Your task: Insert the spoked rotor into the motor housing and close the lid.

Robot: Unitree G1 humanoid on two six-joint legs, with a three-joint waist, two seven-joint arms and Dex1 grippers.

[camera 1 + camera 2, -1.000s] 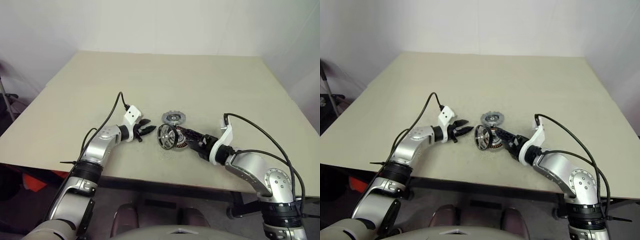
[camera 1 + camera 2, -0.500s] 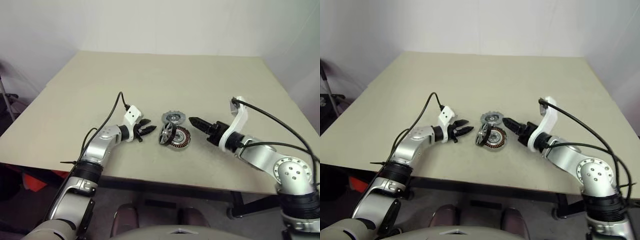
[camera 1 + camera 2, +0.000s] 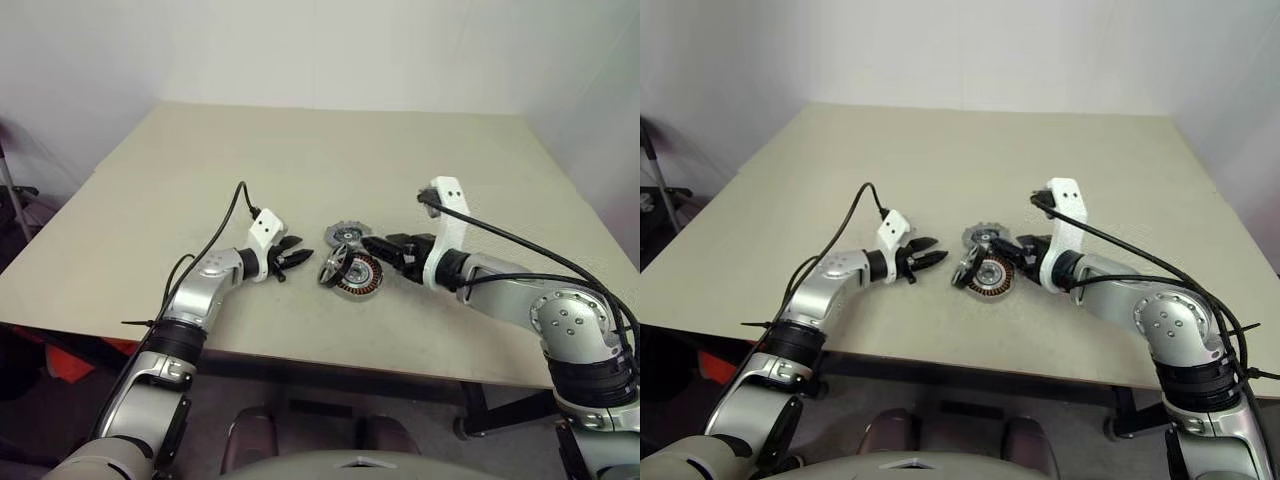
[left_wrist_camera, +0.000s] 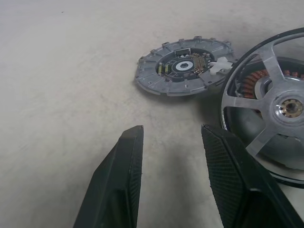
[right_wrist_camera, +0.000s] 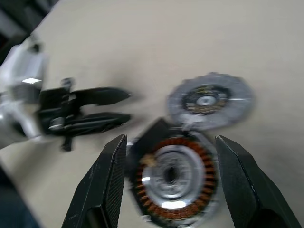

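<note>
Room: you are looking at a beige table (image 3: pixel 330 160) set against plain white walls.
Motor housing: the motor housing (image 3: pixel 358 277) lies flat near the table's front middle, a shallow grey cup with a copper ring of windings around a silver centre.
Spoked rotor: the spoked rotor (image 3: pixel 334 268) stands tilted on edge against the housing's left side, black rim, silver spokes and hub, not seated in the cup.
Lid: the lid (image 3: pixel 346 235) lies flat just behind the housing, a grey toothed disc with dark cutouts; a small white piece sits where its edge meets the housing.
Left gripper: your left gripper (image 3: pixel 298 258) sits low over the table just left of the rotor, jaws parted and empty, tips apart from the rim.
Right gripper: your right gripper (image 3: pixel 377 248) hangs above the housing's right side, jaws spread wide, holding nothing.
Edges: the parts sit nearer the front edge than the far one.
Open room: bare table runs wide behind the lid and out to both sides.
</note>
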